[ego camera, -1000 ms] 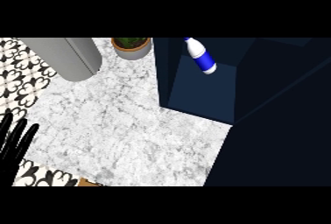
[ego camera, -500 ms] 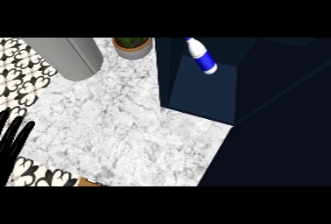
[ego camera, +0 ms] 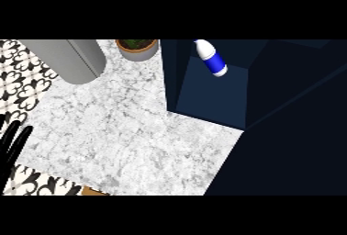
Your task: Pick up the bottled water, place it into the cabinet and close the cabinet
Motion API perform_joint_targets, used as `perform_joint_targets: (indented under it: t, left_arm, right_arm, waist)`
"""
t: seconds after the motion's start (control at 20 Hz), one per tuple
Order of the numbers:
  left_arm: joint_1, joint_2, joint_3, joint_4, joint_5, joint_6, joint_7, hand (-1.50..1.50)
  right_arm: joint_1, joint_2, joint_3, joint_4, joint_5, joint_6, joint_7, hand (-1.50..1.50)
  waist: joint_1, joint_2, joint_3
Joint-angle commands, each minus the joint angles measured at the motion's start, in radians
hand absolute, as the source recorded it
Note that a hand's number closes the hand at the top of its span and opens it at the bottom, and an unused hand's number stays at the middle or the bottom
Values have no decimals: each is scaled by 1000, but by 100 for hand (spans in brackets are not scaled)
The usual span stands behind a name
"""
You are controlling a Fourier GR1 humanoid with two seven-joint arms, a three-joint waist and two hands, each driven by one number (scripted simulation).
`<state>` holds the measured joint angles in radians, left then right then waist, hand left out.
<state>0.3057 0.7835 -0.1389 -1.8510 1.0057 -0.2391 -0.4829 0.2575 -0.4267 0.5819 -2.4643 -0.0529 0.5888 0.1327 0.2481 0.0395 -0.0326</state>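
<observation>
Sliding farther out of view at the left edge, the left hand [ego camera: 13, 142] stays straight-fingered and empty, bottled water [ego camera: 210, 58] unmoved inside the cabinet [ego camera: 210, 92].

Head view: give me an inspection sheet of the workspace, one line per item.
Surface: white marble counter; patterned black-and-white tiles along its left side.
Job's things: bottle, white with a blue band, lies tilted inside the dark blue cabinet; the cabinet is open, its dark door standing at the right.
Clutter: potted plant at the counter's back edge; grey cylinder at the back left.
Hands: left hand at the left edge, fingers straight and up, resting, holding nothing; right hand not in view.
Cables: nothing seen.
Surroundings: nothing seen beyond the counter, tiles, cabinet and a brown piece at the bottom edge.
</observation>
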Motion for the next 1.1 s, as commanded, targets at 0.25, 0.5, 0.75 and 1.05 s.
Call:
perform_joint_targets:
  t: [0.25,0.5,0.75,1.05]
  left_arm:
    - [-27,12,17,4,8,-20,2,-150]
    - [-28,12,21,15,12,-26,3,-150]
    - [-26,21,34,21,19,-35,6,-150]
    - [-18,24,47,50,34,-49,7,-150]
  right_arm:
    - [-21,85,132,98,-153,-5,57,150]
    - [-42,107,72,135,-189,-27,64,150]
    - [-158,149,3,184,-168,-73,131,150]
    - [-356,186,-38,295,-152,-78,252,150]
  waist:
    - [31,35,6]
    - [25,37,7]
    - [17,19,8]
    - [2,7,9]
